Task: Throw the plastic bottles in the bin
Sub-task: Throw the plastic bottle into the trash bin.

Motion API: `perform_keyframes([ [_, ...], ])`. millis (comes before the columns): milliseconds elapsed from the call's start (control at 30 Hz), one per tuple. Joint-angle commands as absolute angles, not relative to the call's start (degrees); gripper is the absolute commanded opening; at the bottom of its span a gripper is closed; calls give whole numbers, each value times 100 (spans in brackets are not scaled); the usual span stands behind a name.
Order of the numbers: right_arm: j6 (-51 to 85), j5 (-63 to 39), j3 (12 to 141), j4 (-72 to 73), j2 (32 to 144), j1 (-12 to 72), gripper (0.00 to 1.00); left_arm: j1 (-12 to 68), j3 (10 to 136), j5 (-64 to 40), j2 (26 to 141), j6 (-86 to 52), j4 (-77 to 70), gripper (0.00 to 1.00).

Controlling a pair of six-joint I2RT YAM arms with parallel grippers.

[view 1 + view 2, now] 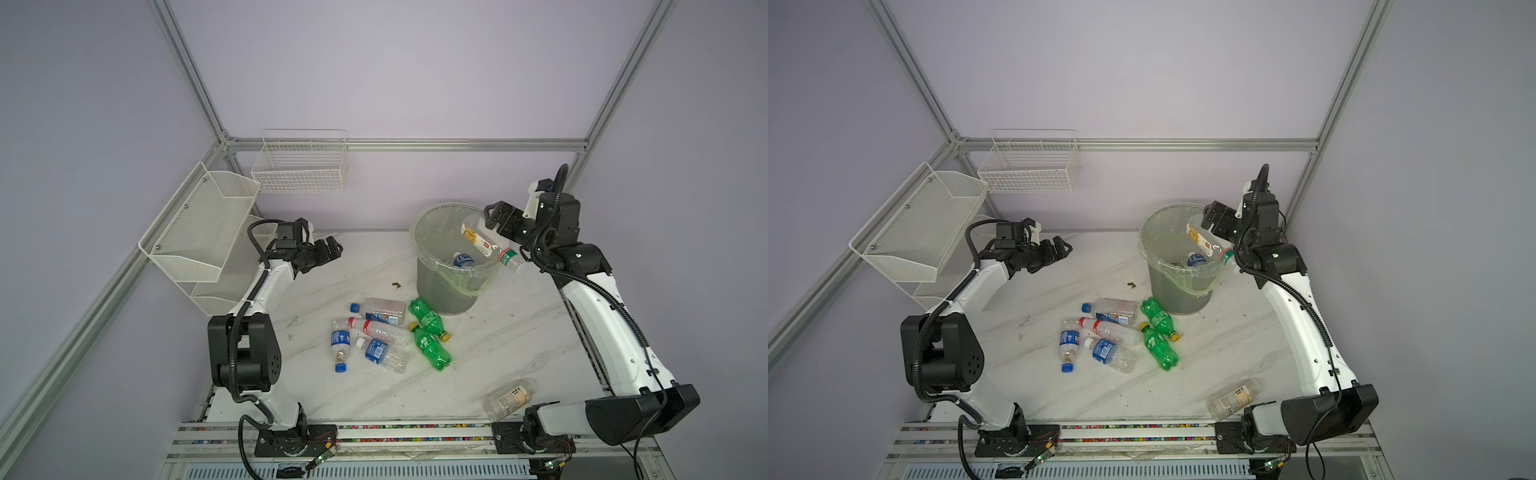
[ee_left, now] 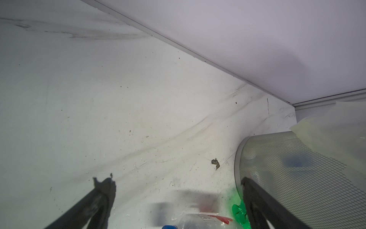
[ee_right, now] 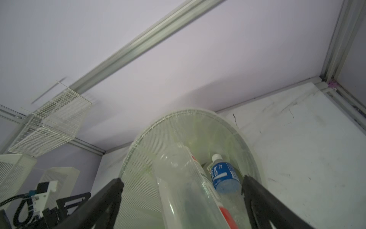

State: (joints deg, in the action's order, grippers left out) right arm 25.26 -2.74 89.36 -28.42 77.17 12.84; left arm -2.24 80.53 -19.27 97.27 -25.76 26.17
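From its base at the front rail, the right arm (image 1: 598,316) runs its long white link back along the table's edge. It folds at the wrist so that the right gripper (image 1: 492,218) points sideways over the rim of the bin (image 1: 440,291) on the arm's own side. Seen from the wrist, its fingers (image 3: 111,196) are spread wide. A clear bottle (image 3: 178,178) with a white, yellow and red label lies loose in the gap, touching neither finger that I can see. In both top views that bottle is tilted across the rim, one end over the opening and the other sticking out toward the arm. Whether it rests on the rim I cannot tell. A blue-labelled bottle (image 1: 463,261) lies down inside the bin.

The left arm (image 1: 266,286) rises to a black elbow and reaches back beside the mesh basket (image 1: 208,224). Its wrist turns so the left gripper (image 1: 334,248) hangs above the rear of the table (image 1: 498,345), pointing toward the bin but well apart from it. Its fingers are spread too, with nothing between them.

Six bottles (image 1: 380,330) huddle on the table in front of the bin, two of them green. A lone bottle (image 1: 509,399) lies near the right arm's base.
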Motion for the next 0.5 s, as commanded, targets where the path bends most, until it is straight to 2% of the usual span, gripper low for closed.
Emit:
perform_keyframes([
  [0,2527,-165,9031,-2835,6925,1309,97,-279,7834,-1892,9488,-2461,2477,100],
  [100,2537,-55,8929,-3280,6727,1307,97,-273,7848,-1960,9504,-2504,2472,100],
  [267,2730,224,8300,-3278,6028,1309,97,-272,7858,-1995,9492,-2514,2462,100],
  [467,2972,359,7913,-3302,5713,1304,97,-277,7862,-2034,9431,-2522,2478,100],
])
